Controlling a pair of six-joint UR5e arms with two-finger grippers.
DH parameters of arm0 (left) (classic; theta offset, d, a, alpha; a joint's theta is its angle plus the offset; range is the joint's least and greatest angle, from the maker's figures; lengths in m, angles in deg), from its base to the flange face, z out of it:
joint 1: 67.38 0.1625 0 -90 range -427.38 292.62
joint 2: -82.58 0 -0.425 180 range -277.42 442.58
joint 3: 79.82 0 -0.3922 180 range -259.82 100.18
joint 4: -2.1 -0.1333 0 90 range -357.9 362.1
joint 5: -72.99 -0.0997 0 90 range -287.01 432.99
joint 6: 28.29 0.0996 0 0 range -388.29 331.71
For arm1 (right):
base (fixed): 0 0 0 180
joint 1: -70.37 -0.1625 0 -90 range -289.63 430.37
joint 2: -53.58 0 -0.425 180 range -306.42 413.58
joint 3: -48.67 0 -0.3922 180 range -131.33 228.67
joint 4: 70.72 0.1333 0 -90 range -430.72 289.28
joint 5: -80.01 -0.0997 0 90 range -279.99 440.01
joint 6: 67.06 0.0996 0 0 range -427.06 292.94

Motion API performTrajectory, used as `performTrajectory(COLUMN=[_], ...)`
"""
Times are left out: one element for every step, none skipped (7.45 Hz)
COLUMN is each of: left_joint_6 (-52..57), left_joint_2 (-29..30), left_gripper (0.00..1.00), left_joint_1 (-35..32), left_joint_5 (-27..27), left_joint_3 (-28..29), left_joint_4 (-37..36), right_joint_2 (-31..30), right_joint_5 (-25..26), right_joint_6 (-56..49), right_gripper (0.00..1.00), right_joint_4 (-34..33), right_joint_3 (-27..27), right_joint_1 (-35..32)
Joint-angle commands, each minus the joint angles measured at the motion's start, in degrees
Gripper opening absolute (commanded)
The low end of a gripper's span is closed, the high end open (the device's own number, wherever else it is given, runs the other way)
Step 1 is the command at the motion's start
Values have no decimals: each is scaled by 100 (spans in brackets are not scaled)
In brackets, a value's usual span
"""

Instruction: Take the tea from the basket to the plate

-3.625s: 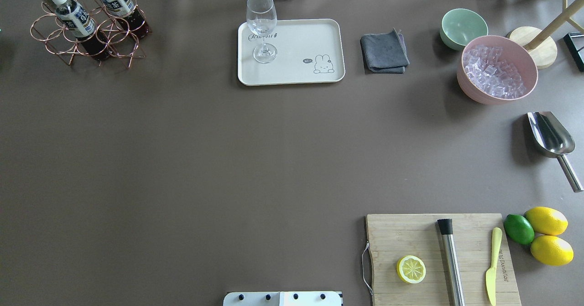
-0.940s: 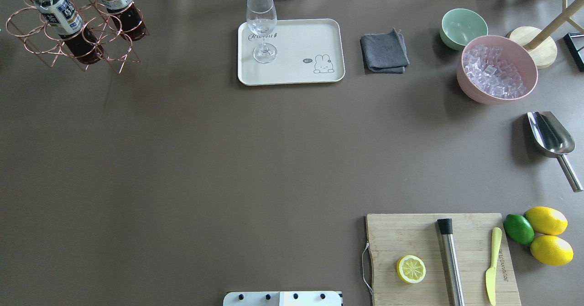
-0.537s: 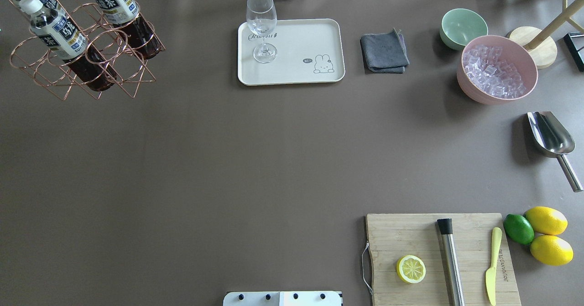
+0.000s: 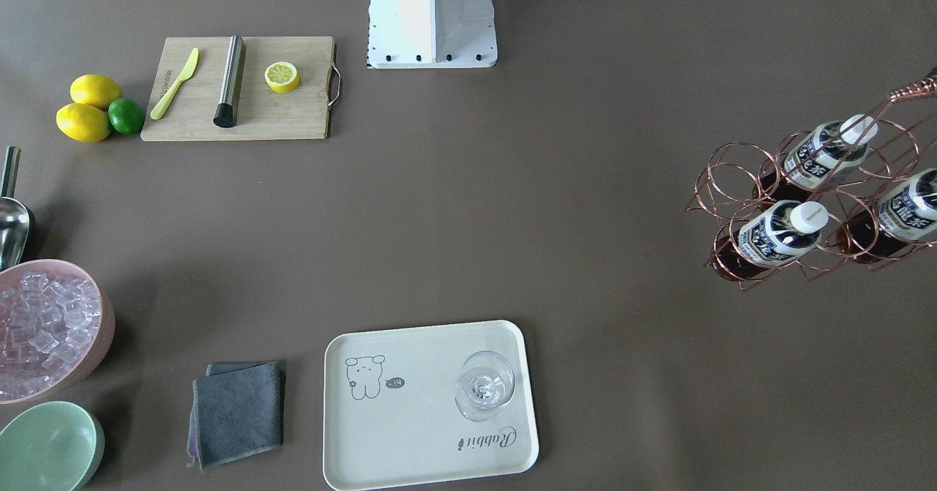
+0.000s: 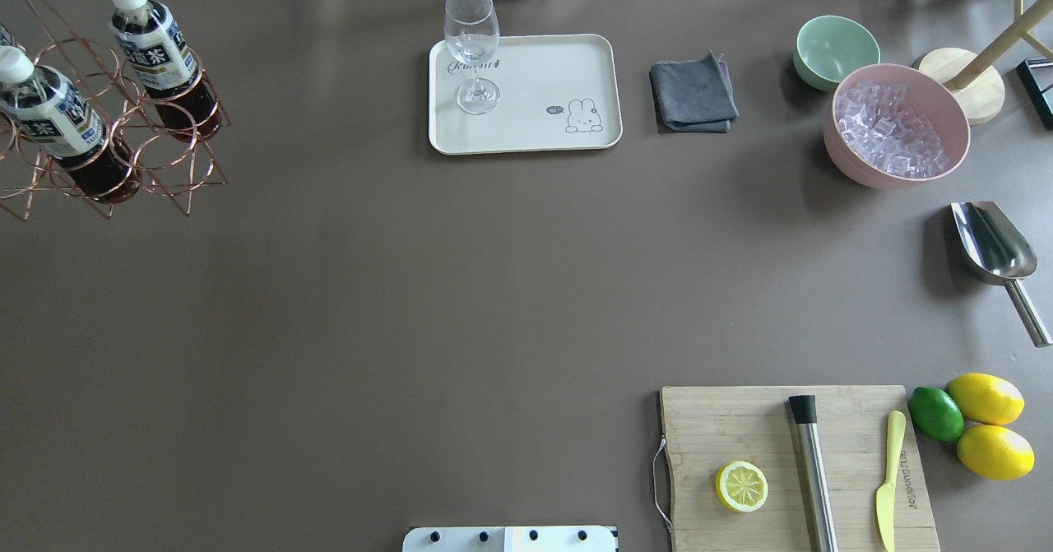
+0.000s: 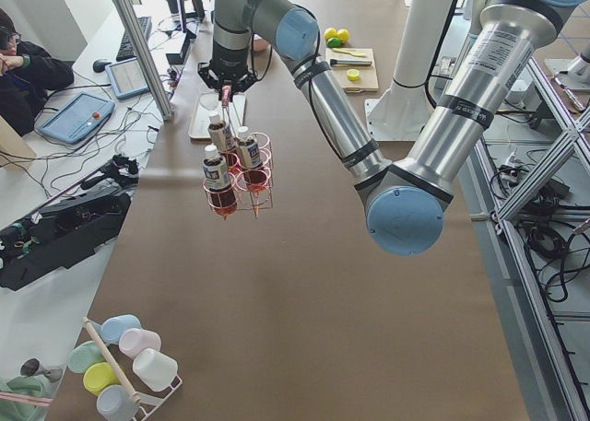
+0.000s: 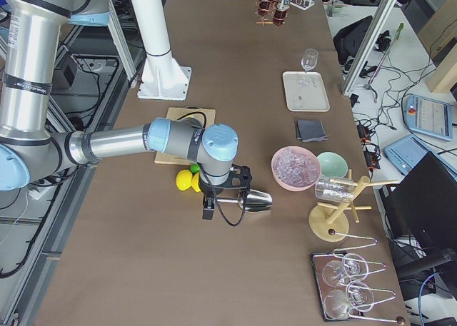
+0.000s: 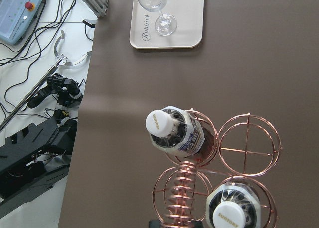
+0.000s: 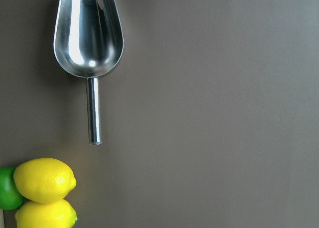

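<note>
Exterior left alone shows the left gripper (image 6: 226,87) atop the coiled handle of the basket (image 6: 251,177), hanging over the far left of the table (image 5: 411,289) with the tea (image 6: 215,168) in its cells, well apart from the plate (image 5: 535,75), whereas overhead crops that handle; its fingers clamp it, and those of the right gripper (image 7: 208,212) near the scoop (image 7: 253,201) stand wide open.
</note>
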Motion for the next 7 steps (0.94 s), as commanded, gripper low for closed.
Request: performTrajectory(left_joint_6=[-791, -1193, -1667, -2325, -2697, -2918, -2938], left_joint_2=[-39, 161, 555, 907, 1119, 1330, 1350], left_gripper=[0, 0, 0, 0, 0, 0, 0], left_joint_1=[963, 1411, 1876, 2368, 2843, 2996, 3093], left_joint_5=[5, -30, -170, -536, -784, -891, -892], left_joint_3=[-193, -185, -184, -211, -211, -150, -106], left_joint_4=[9, 18, 9, 18, 35, 44, 53], right_joint_2=[-2, -2, -2, -2, -2, -2, -2], right_joint_5=[-33, -33, -33, -24, -24, -33, -33], right_joint_6=[-22, -22, -22, -30, -30, -30, -30], right_gripper=[100, 100, 100, 100, 100, 100, 100], right_joint_4=[5, -4, -4, -4, -4, -4, 5], right_joint_3=[6, 6, 6, 6, 6, -2, 6], right_joint_1=[0, 0, 0, 0, -9, -9, -9])
